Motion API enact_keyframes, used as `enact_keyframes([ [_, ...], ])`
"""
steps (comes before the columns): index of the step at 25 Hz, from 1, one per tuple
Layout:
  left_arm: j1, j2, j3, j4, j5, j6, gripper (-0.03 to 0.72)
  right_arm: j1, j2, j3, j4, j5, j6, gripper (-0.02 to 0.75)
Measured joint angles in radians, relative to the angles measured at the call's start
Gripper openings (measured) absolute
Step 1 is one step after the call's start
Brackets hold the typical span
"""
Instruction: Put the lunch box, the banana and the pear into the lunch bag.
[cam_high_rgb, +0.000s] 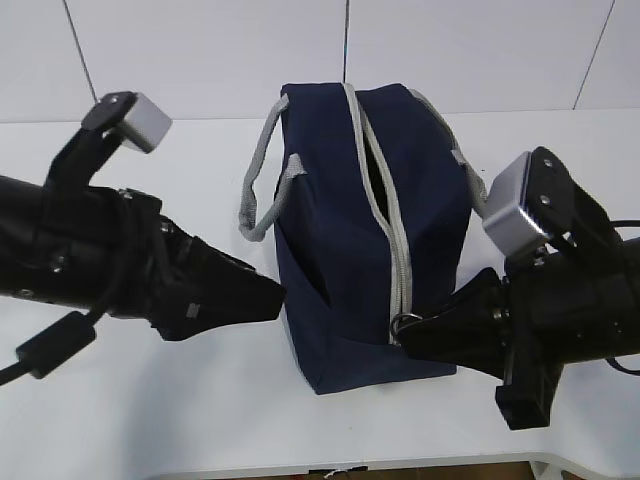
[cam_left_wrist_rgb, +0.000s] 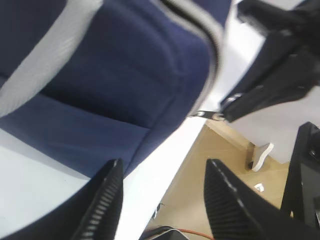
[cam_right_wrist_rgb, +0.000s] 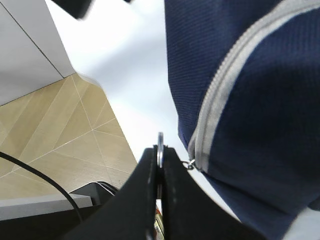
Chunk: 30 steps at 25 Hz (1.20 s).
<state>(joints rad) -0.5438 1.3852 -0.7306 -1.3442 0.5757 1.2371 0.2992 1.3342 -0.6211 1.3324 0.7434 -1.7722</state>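
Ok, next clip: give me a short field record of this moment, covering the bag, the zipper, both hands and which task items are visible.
lunch bag: navy lunch bag on the white table, grey handles at both sides
zipper: grey zipper along the top, partly open at the far end
ring pull: metal ring pull at the bag's near end
right hand: right hand shut on the ring pull
left hand: left hand open, beside the bag's left side, holding nothing
food items: lunch box, banana and pear not visible in any view

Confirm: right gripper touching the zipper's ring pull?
Touching. The right wrist view shows the right gripper with jaws shut on the metal ring pull at the lunch bag's zipper end.
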Motion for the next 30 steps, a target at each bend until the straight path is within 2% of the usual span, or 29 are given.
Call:
enact_keyframes([
  [3,0.000,0.061,0.000,-0.093,-0.006,0.063,0.377,0.000,0.000,0.000,0.000,0.000,0.000,0.018],
  [7,0.000,0.114,0.000,-0.254,-0.005,0.202,0.377,0.000,0.000,0.000,0.000,0.002,0.002,0.018],
  [9,0.000,0.132,0.000,-0.298,0.008,0.265,0.377,0.000,0.000,0.000,0.000,0.003,0.002,0.018],
  [18,0.000,0.149,0.000,-0.343,0.016,0.418,0.377,0.000,0.000,0.000,0.000,0.015,0.002,0.018],
  [24,-0.002,0.159,0.000,-0.431,0.016,0.554,0.377,0.000,0.000,0.000,-0.002,0.023,0.002,0.018],
  [30,-0.057,0.171,0.000,-0.443,0.007,0.640,0.377,0.000,0.000,0.000,-0.002,0.066,0.002,0.018],
])
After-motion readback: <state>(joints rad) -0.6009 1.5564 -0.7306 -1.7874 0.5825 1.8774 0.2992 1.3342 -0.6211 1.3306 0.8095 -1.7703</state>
